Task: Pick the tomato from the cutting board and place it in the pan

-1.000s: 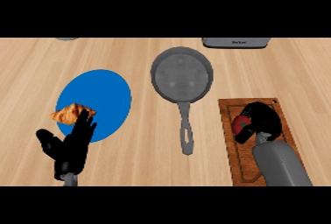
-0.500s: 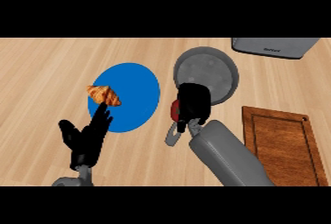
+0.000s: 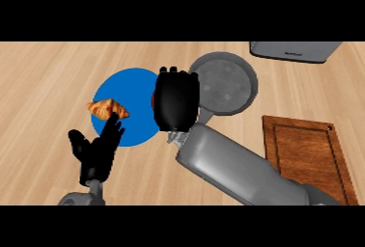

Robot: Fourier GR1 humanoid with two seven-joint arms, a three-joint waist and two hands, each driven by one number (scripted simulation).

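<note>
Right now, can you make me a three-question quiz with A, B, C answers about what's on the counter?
1. Where does the golden-brown croissant lie?
A. in a glass bowl
B. on the round blue plate
C. on a white towel

2. What colour is the round metal pan?
A. red
B. green
C. grey

3. How is the robot's left hand?
A. open, fingers straight
B. curled into a fist
C. curled round a spoon

Answers:
1 B: the croissant sits on the plate's left part.
2 C: the pan and its handle are grey all over.
3 A: the fingers point up and hold nothing.
</note>
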